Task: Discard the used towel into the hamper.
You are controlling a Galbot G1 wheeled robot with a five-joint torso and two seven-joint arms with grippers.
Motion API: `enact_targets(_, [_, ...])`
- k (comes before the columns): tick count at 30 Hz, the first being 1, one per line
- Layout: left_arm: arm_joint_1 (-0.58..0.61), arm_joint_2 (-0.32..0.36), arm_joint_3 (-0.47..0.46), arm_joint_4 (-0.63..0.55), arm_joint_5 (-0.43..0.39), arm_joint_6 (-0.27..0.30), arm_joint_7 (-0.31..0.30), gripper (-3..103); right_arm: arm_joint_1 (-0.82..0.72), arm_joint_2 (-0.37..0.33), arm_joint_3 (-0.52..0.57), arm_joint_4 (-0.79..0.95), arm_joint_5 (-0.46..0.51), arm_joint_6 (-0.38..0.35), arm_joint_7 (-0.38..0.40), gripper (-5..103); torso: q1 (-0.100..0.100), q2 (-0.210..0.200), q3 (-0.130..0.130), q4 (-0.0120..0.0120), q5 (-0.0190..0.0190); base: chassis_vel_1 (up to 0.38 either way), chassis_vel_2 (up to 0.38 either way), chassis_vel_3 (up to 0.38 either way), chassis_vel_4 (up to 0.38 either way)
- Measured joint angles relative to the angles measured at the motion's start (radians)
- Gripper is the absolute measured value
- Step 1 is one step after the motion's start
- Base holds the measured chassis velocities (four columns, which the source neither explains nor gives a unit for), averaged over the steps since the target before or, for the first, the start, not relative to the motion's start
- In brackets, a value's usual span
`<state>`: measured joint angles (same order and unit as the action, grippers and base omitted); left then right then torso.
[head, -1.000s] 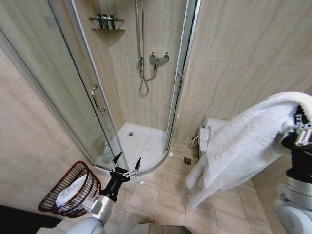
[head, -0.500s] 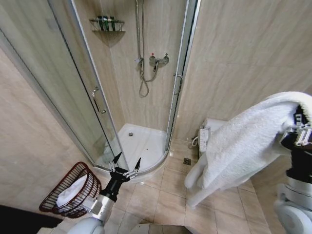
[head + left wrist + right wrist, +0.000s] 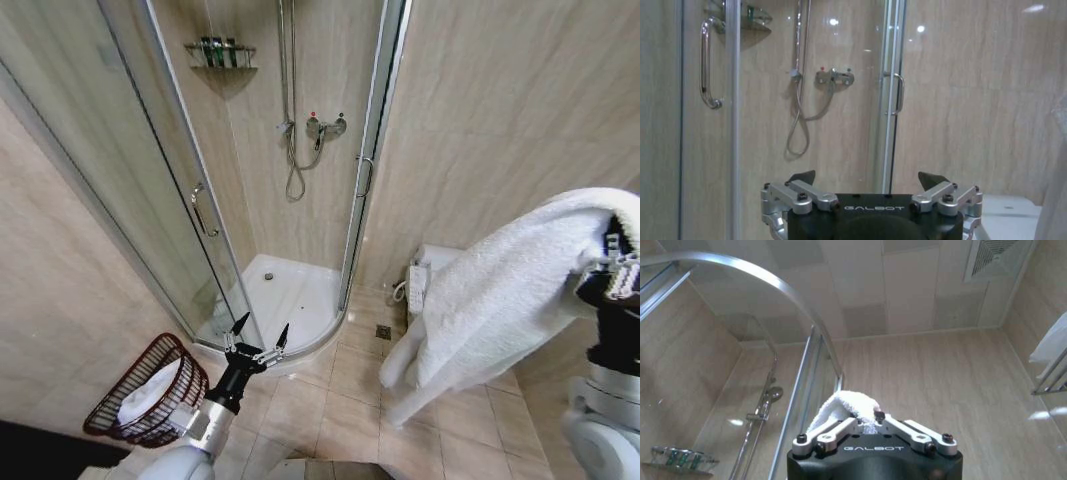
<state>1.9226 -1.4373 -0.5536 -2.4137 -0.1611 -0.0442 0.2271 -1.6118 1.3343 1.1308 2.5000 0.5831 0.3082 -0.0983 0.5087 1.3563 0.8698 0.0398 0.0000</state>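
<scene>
Fluffy white towel (image 3: pixel 500 290) far from woven hamper (image 3: pixel 140 392)

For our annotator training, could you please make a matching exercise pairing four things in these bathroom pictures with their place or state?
Things:
1. white towel
2. hamper
3. left gripper
4. bottles

Place or state:
A. on the corner shelf inside the shower
B. on the floor at the robot's left, something white inside
C. draped from the right gripper, held high
D. jaws open, holding nothing, raised over the floor in front of the shower

Pairs: 1-C, 2-B, 3-D, 4-A
</scene>
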Motion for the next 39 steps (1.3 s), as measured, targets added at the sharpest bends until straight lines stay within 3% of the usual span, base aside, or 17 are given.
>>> enact_targets(13, [0.000, 0.000, 0.000, 0.000, 0.000, 0.000, 0.000, 100, 0.015, -0.007, -0.045, 0.000, -0.015, 0.025, 0.045, 3, 0.001, 0.002, 0.001, 0.0000, 0.0000, 0.000, 0.000, 0.000, 0.000])
enact_targets(39, [0.000, 0.000, 0.000, 0.000, 0.000, 0.000, 0.000, 100, 0.025, -0.018, -0.081, 0.000, -0.040, 0.050, 0.013, 3, -0.001, -0.003, -0.002, 0.0001, 0.0000, 0.021, 0.022, 0.020, 0.019])
